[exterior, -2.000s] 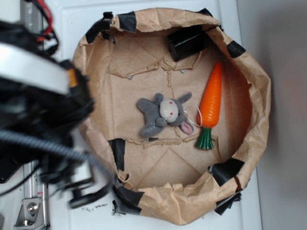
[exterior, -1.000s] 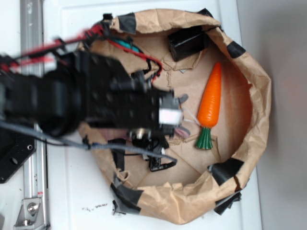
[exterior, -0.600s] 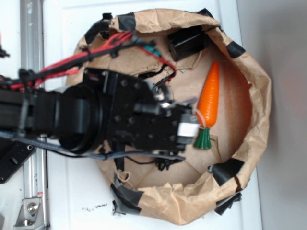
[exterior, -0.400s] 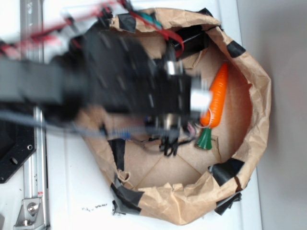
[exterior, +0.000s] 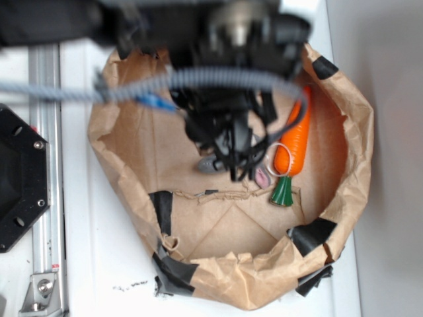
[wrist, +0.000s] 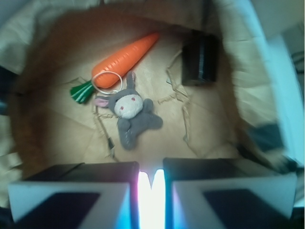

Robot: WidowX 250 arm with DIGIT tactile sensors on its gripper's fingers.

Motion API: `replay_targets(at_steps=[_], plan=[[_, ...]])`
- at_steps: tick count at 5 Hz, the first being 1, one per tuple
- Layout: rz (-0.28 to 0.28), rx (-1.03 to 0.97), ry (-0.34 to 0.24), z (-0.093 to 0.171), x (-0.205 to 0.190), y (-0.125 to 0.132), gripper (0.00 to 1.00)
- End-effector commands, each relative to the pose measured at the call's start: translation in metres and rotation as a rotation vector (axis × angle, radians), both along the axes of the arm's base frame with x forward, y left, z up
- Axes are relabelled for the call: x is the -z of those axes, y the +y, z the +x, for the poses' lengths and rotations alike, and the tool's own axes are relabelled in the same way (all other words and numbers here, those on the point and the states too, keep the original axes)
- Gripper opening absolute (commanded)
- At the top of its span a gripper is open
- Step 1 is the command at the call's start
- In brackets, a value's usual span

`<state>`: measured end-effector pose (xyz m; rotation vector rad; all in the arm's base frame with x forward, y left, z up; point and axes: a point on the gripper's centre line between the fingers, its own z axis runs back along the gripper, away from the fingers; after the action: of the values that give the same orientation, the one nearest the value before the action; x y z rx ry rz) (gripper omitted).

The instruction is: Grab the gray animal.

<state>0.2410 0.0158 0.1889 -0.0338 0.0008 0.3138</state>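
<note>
Gray animal [wrist: 129, 114]: flat on its back on the paper bin [wrist: 57, 28] floor, ears touching the carrot [wrist: 125, 60]; black box [wrist: 200, 59] nearby. Hand [wrist: 151, 183]: above the animal, empty, fingers nearly together, likely poised for descent.

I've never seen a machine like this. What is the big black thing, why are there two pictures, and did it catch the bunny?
The black thing is a robot arm with a pincer at its end. One picture looks down from above. The other comes from a camera on the arm's wrist, so the pincer fills its bottom edge. Both show a brown paper basket. Inside lie a gray bunny toy, an orange carrot touching its ear, and a black box. The pincer's two halves are nearly together with nothing between them, so the bunny is not caught yet.
</note>
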Motion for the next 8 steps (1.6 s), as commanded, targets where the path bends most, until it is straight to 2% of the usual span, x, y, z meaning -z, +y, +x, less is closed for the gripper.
replay_targets(at_steps=[1,2,4,5,6,7,8], plan=[[0.006,0.206,-0.152,0.02,0.0,0.0,1.0],[-0.035,0.332,-0.126,0.032,0.049,-0.01,1.0],[0.037,0.408,0.016,0.032,0.13,-0.018,1.0],[0.165,0.383,0.042,0.034,0.164,-0.018,1.0],[0.233,0.382,0.057,0.042,0.173,-0.02,0.98],[0.108,0.408,0.037,0.044,0.143,-0.011,0.0],[-0.019,0.434,-0.068,0.04,0.094,-0.004,0.0]])
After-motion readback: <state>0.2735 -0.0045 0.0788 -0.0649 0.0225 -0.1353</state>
